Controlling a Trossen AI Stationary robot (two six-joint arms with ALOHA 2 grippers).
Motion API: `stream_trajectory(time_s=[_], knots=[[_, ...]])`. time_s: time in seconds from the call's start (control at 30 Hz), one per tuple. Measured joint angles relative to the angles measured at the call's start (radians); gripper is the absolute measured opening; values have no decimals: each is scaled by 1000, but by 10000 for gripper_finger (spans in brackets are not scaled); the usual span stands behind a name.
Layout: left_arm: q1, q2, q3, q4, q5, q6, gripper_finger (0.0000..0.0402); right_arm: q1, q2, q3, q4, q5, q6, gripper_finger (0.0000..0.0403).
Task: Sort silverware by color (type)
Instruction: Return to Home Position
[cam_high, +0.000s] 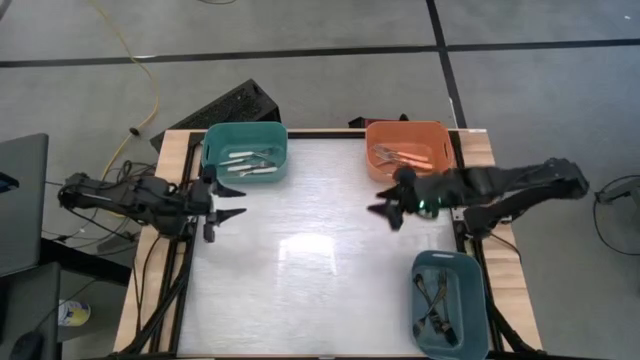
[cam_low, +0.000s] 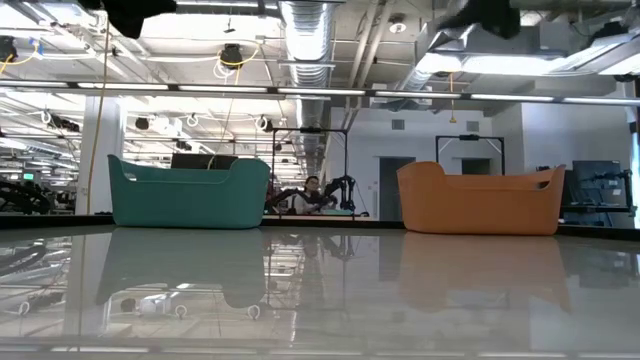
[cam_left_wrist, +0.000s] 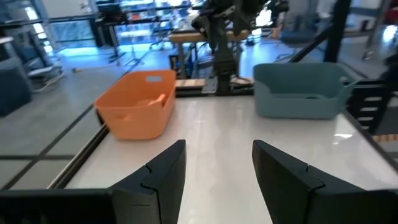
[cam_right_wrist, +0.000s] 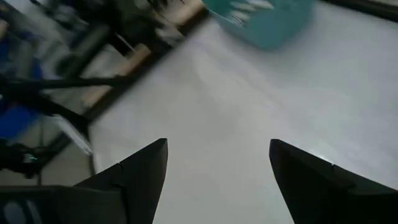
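Three bins sit on a glossy white table (cam_high: 320, 260) that mirrors the ceiling lights: a green bin (cam_high: 245, 152) at the far left corner, an orange bin (cam_high: 408, 150) at the far right corner, and a teal bin (cam_high: 448, 303) on the near right edge. The room around it is a big workshop with a concrete floor, a yellow cable (cam_high: 152, 85) trailing off behind the table, ducts and pipes overhead, and a person (cam_low: 312, 186) seated way in the back between the two far bins.

All the silverware is inside the bins. The white-handled forks (cam_high: 250, 162) lie in the green one, the orange-handled forks (cam_high: 400, 157) in the orange one, and the dark-handled forks (cam_high: 437, 305) in the teal one, with silver tines just about visible.

The left gripper (cam_high: 240, 201) hangs over the table's left edge just in front of the green bin, jaws spread and holding nothing. The right gripper (cam_high: 376, 203) hovers in front of the orange bin, jaws also spread wide and empty
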Motion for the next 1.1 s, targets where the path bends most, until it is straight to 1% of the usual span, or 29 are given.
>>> stream_trajectory(time_s=[0.1,0.2,0.27,0.33,0.47,0.53,0.6,0.7,0.77,0.83,0.87,0.9,0.97,1.1], knots=[[0,-27,0,0,44,0,171,135,51,-3,110,154,10,305],[2,-67,0,0,63,-13,171,218,98,-3,150,270,10,305],[7,-95,0,-1,61,-39,171,230,118,-4,148,307,0,300],[14,-120,1,-11,61,-86,171,219,117,-14,148,313,-26,289],[23,-163,1,-72,61,-143,171,156,60,-99,185,311,-110,253],[23,-186,1,-103,47,-174,171,107,5,-174,253,276,-168,224],[23,-208,-4,-119,27,-216,171,46,-63,-275,370,198,-221,190],[23,-263,-67,-65,18,-271,171,-69,-148,-450,631,22,-284,129],[23,-309,-137,33,25,-291,171,-150,-188,-558,805,-110,-294,88],[23,-365,-222,102,24,-307,171,-224,-210,-640,946,-224,-288,48],[23,-388,-258,128,17,-318,171,-255,-220,-672,989,-271,-282,29],[23,-414,-290,146,5,-334,171,-285,-230,-704,1030,-312,-282,18],[23,-437,-328,160,-28,-364,171,-330,-254,-762,1108,-356,-281,15],[24,-429,-335,161,-29,-369,171,-397,-348,-879,1179,-371,-266,25]])
